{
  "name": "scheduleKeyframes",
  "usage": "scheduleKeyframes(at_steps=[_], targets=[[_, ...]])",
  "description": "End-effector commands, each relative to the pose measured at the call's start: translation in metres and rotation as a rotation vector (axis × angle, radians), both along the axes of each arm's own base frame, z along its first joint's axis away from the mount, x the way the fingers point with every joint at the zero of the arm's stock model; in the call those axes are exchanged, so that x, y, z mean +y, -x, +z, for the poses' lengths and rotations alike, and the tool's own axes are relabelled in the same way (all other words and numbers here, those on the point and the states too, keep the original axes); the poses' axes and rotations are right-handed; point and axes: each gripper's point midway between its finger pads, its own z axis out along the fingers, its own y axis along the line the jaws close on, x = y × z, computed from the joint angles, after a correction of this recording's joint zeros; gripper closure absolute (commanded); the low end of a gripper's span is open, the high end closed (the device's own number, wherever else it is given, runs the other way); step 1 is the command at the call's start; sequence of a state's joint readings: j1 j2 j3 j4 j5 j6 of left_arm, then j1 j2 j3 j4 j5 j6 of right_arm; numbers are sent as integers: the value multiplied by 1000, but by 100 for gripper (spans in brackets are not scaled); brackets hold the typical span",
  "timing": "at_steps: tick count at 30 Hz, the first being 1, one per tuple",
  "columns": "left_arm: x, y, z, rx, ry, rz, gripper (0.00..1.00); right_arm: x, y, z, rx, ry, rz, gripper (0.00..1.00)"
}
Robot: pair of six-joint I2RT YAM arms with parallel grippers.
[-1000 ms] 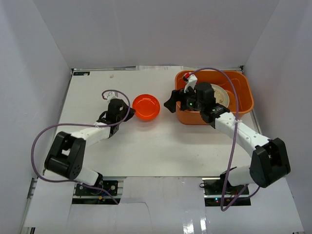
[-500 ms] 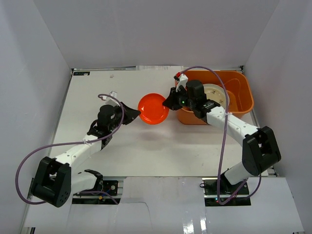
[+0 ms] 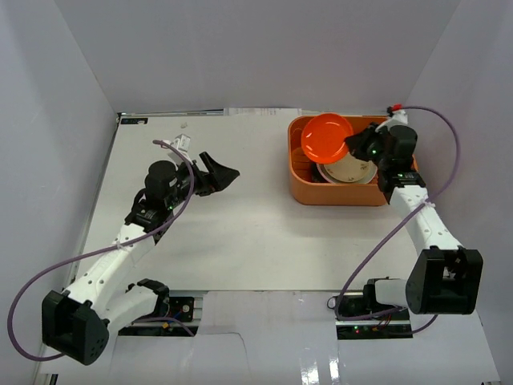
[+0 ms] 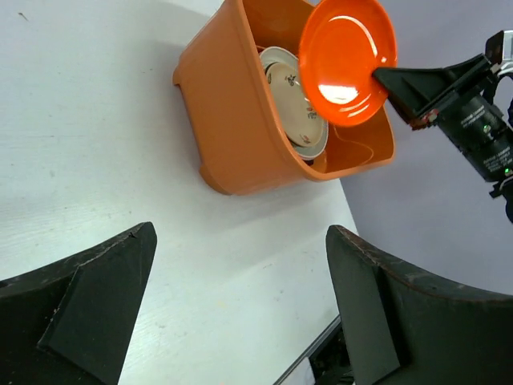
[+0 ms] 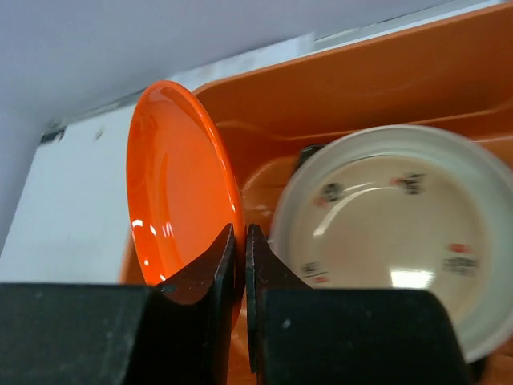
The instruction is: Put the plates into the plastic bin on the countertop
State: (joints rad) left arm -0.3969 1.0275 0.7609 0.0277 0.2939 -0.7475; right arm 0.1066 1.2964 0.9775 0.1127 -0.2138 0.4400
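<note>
Bin (image 3: 337, 196), orange, sits far right on white tabletop (image 3: 240, 233). Inside it: cream plate (image 3: 353, 172) w/ small marks. Orange-red plate (image 3: 325, 138) is tilted up over bin's left end, rim pinched by right fingers (image 3: 350, 145). Left fingers (image 3: 223, 172) spread wide, empty, above tabletop's left-centre.

A glossy round orange-red plate (image 3: 326, 137) hangs tilted on edge over the far-left part of the orange plastic bin (image 3: 337, 195), its rim pinched by the right gripper (image 3: 350, 144). A cream plate (image 3: 349, 170) with small motifs rests inside the bin, which sits at the far right of the white countertop (image 3: 240, 233).
</note>
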Motion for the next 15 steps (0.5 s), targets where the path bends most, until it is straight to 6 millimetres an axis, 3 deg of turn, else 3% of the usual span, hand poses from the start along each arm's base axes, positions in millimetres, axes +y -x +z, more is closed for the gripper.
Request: scheduleKeyframes(at_steps=[1, 2, 4, 6, 7, 8, 10, 11, 13, 15], targets=[[11, 21, -13, 29, -116, -27, 2, -59, -11, -5, -6, -47, -188, 92], [15, 26, -20, 39, -148, -30, 2, -79, -13, -12, 6, -48, -241, 92], [23, 31, -28, 42, -180, -9, 2, -97, -16, -32, 47, -46, -291, 92], [31, 34, -33, 42, -218, 18, 2, -102, -18, -53, 96, -39, -303, 88], [34, 35, -34, 41, -229, 26, 2, -103, -19, -58, 109, -34, -310, 78], [37, 37, -38, 50, -243, 29, 2, -108, -20, -62, 119, -28, -332, 58], [41, 37, -32, 25, -257, 45, 2, -112, -18, -59, 115, -27, -354, 40], [43, 38, -29, 12, -268, 44, 2, -112, -16, -47, 85, -31, -356, 21], [45, 40, -21, -16, -270, 50, 2, -108, -14, -31, 53, -40, -341, 6], [46, 40, -13, -37, -265, 51, 2, -106, -10, -4, 3, -41, -328, 10]])
